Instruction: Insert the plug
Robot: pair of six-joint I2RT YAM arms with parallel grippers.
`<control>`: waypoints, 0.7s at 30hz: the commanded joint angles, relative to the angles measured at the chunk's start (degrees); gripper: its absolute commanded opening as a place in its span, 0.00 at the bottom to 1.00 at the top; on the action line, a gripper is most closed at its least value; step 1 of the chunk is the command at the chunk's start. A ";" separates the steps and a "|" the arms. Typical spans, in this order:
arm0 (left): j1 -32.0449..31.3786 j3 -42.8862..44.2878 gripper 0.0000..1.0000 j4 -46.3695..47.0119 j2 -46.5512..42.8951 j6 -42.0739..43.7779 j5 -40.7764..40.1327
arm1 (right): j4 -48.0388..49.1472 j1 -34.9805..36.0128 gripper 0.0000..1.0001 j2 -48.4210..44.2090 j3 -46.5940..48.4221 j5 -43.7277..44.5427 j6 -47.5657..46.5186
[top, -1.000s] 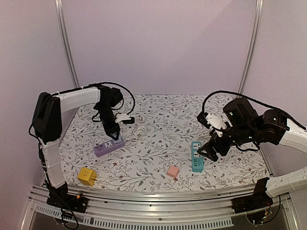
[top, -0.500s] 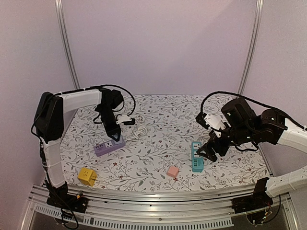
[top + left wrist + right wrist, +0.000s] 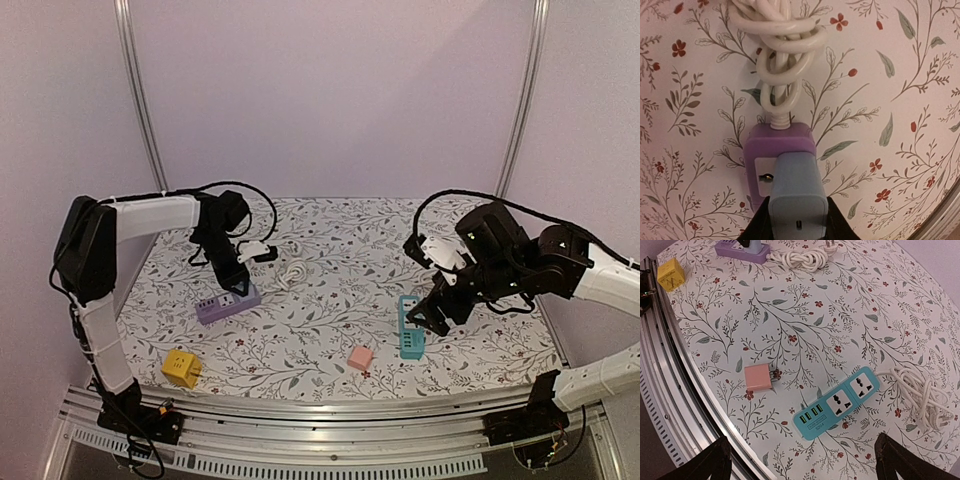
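left claw [image 3: 796, 226], lower centre of the left wrist view, pinching a blue-grey plug [image 3: 796, 192] from both sides. the plug stands on the face of the purple power strip [image 3: 756, 150], at the end where its coiled white cord [image 3: 785, 45] leaves; whether the pins are fully in cannot be told. right claw [image 3: 802, 460] spread wide, fingers [image 3: 710, 462] at the lower corners of the right wrist view, above a teal power strip [image 3: 840, 400] and a pink charger [image 3: 758, 378].

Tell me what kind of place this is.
Probably a robot test bench in a lab, not a home: two arms bolted to an aluminium rail, plain walls with metal posts, and practice props: purple power strip, blue plug, floral cloth.
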 commanded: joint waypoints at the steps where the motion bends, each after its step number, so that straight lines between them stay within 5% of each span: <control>1: -0.03 -5.32 0.00 7.95 -1.39 -0.94 -4.52 | 0.06 0.41 0.99 1.10 1.57 0.36 -0.40; 7: -0.45 -6.16 0.15 8.18 -2.31 -1.06 -4.57 | 0.51 0.42 0.99 1.50 1.48 0.47 -0.26; 9: -0.52 -6.27 0.55 8.32 -2.91 -1.29 -4.00 | 0.51 0.43 0.99 1.59 1.59 0.89 -0.39; 10: -0.53 -6.27 0.94 8.24 -3.14 -1.43 -3.64 | 0.51 0.43 0.99 1.53 1.64 0.99 -0.40; 11: -0.58 -6.27 0.99 8.25 -3.39 -1.58 -3.48 | 0.47 0.42 0.99 1.55 1.57 1.14 -0.40; 21: -0.55 -5.92 1.00 8.78 -10.21 -5.37 -0.53 | 0.66 0.39 0.99 0.89 0.71 1.73 -2.15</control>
